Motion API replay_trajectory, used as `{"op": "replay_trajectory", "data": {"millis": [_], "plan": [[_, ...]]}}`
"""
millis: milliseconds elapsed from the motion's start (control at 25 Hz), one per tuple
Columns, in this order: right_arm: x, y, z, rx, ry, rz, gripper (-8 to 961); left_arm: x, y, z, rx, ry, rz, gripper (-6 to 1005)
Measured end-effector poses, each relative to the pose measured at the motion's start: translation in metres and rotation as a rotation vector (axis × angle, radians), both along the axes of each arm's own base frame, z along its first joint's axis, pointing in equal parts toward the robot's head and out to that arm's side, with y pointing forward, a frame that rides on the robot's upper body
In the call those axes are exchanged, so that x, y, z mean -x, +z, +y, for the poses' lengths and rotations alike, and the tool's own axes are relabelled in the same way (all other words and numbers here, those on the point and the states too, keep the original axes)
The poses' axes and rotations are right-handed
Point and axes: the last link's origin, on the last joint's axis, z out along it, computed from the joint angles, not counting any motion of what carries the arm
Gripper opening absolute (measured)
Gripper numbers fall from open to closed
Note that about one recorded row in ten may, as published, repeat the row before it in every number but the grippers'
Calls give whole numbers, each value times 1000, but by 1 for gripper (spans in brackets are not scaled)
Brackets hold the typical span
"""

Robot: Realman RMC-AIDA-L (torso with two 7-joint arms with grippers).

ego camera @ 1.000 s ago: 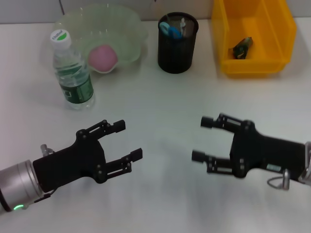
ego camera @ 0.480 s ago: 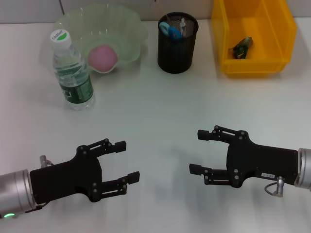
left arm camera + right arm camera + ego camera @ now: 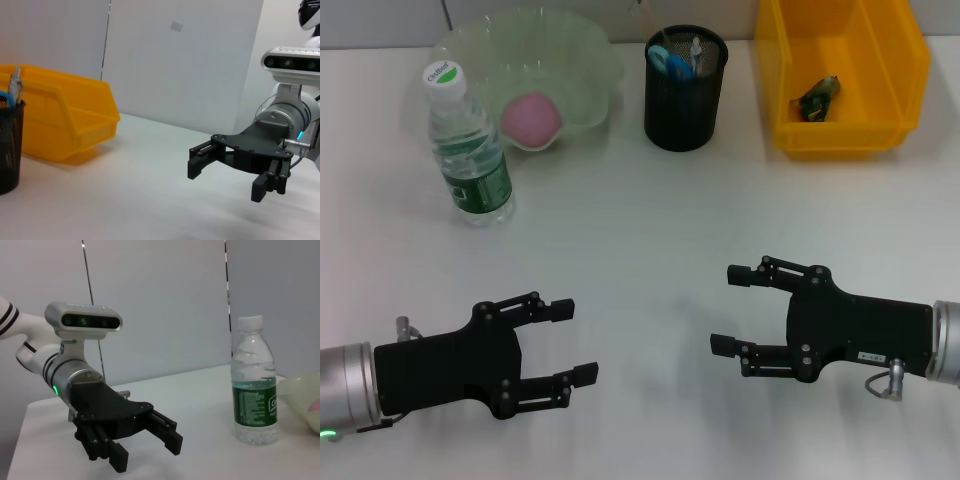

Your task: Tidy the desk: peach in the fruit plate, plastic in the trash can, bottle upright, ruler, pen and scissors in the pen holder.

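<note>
The pink peach lies in the pale green fruit plate at the back left. Beside the plate the bottle stands upright, also seen as the bottle in the right wrist view. The black mesh pen holder holds the blue-handled scissors and a pale pen; the ruler is not distinguishable. A dark piece of plastic lies in the yellow trash can. My left gripper and right gripper hover open near the front, holding nothing.
The left wrist view shows the right gripper, the yellow bin and the pen holder. The right wrist view shows the left gripper over the white table.
The left arm has drawn back toward the table's near edge. The left gripper came nearer and lower in view; the right lowered slightly, then held still. Both stayed open.
</note>
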Motion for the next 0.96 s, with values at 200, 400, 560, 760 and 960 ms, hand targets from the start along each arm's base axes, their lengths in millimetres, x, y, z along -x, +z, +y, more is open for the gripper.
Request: {"op": "replay_trajectory", "data": {"millis": [200, 400, 560, 760, 960], "plan": [[0, 0, 0, 0, -2, -1, 819, 0, 1, 2, -7, -4, 9, 786], [-1, 1, -1, 1, -2, 1, 819, 0, 2, 3, -8, -4, 9, 786], [-1, 2, -1, 2, -2, 2, 818, -1, 1, 3, -10, -8, 9, 786], [-2, 2, -1, 1, -3, 1, 819, -1, 1, 5, -14, -12, 12, 786], [-2, 2, -1, -1, -4, 0, 819, -1, 2, 5, -15, -12, 14, 786]]}}
